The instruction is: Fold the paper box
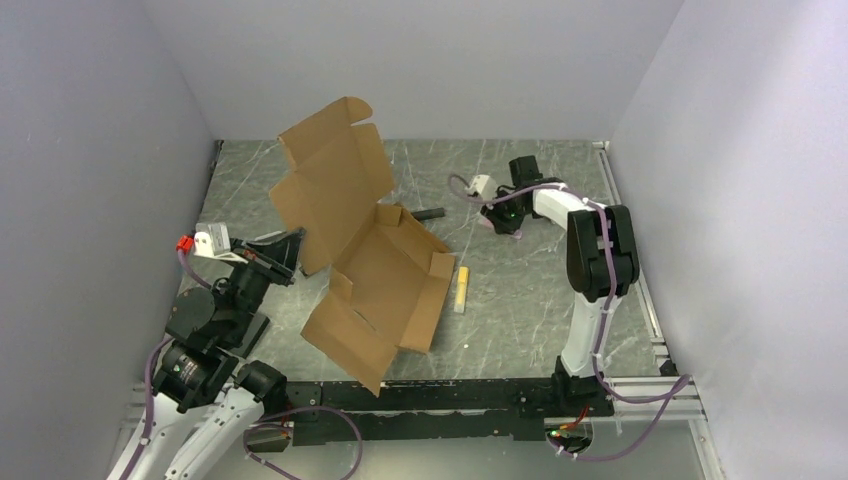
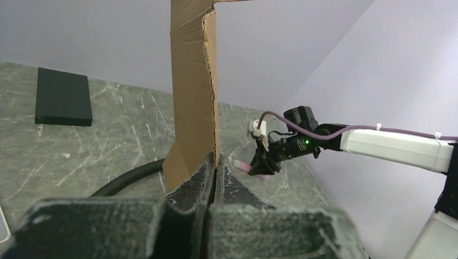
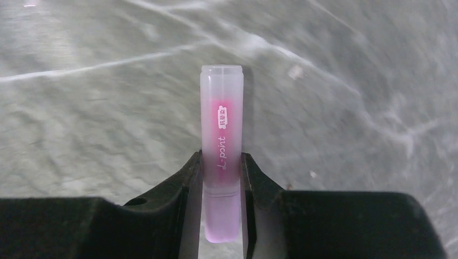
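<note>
The left pincer (image 2: 215,162) is clamping its jaws on a thin edge of the paper box (image 1: 375,270). The sheet is rising straight up from the grip and leaning out beyond it. The base of the box is resting on the desk (image 1: 530,290). The box is gaping open, with the lid panel standing up and only partial side walls raised, so the fold appears to be at an early stage.

Beyond the box, a yellow pen (image 1: 461,288) is lying on the desk. A black block (image 2: 63,97) is sitting far off ahead of the left pincer.

Farthest out, the right pincer (image 3: 221,159) is gripping a pink marker (image 3: 221,124), well apart from the box.

As a judgement, the next move calls for the right pincer to shed the marker and come to the flaps.
</note>
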Robot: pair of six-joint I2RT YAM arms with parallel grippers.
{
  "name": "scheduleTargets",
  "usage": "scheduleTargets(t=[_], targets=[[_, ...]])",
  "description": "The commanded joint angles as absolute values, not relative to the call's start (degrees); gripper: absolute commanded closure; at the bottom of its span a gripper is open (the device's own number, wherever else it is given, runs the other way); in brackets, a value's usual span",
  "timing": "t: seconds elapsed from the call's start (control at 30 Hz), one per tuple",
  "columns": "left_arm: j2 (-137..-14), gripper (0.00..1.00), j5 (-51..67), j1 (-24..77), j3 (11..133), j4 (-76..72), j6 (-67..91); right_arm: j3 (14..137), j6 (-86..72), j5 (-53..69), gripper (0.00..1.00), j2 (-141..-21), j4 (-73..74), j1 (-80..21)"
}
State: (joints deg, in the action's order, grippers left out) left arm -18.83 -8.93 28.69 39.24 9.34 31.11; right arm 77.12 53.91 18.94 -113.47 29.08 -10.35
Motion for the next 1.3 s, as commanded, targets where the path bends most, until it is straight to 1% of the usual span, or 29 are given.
scheduleTargets(t=[0.0, 0.07, 0.27, 0.4, 0.6, 0.67, 0.7, 0.83, 0.9, 0.97, 1.1, 1.2, 1.27], targets=[[-18.0, 1.0, -9.7, 28.6, 41.1, 7.6, 31.1, 80.1, 40.0, 17.0, 0.98, -113.4, 23.0, -6.0], [-17.9, 1.0, -9.6, 28.6, 40.9, 7.6, 31.2, 80.7, 36.2, 19.2, 1.0, -112.1, 21.9, -3.6], [-17.9, 1.0, -9.5, 28.6, 40.9, 7.3, 31.3, 81.2, 30.2, 23.1, 1.0, -108.0, 20.5, 3.5], [-17.8, 1.0, -9.2, 28.5, 40.5, 6.9, 31.6, 80.9, 27.0, 17.8, 1.0, -107.8, 17.7, 6.9], [-17.5, 1.0, -9.1, 28.5, 40.6, 7.1, 31.9, 82.9, 26.8, 10.1, 1.0, -111.8, 17.2, 9.7], [-17.5, 1.0, -9.0, 28.6, 40.6, 7.1, 32.0, 85.1, 27.0, 8.4, 0.92, -114.5, 18.8, 9.8], [-17.5, 1.0, -9.0, 28.6, 40.6, 7.1, 32.0, 85.6, 27.1, 8.2, 0.85, -115.9, 19.4, 9.9], [-17.6, 1.0, -8.9, 28.6, 40.8, 7.2, 32.1, 85.7, 26.5, 7.8, 0.49, -116.6, 19.0, 10.0], [-17.7, 1.0, -8.7, 28.6, 40.7, 7.1, 32.2, 85.4, 26.6, 8.5, 0.39, -115.4, 19.3, 10.0], [-17.8, 1.0, -8.8, 28.6, 40.6, 6.9, 32.3, 84.4, 26.7, 9.9, 0.33, -113.2, 19.3, 10.0], [-18.2, 1.0, -8.3, 28.6, 40.4, 6.4, 32.5, 81.6, 27.9, 16.4, 0.3, -106.9, 20.1, 9.1], [-18.5, 1.0, -8.4, 28.6, 40.4, 6.6, 32.2, 76.9, 35.2, 28.0, 0.28, -100.9, 22.8, 6.8], [-18.5, 1.0, -8.6, 28.6, 40.2, 6.7, 32.0, 73.0, 43.1, 35.1, 0.26, -97.0, 25.9, 3.8]])
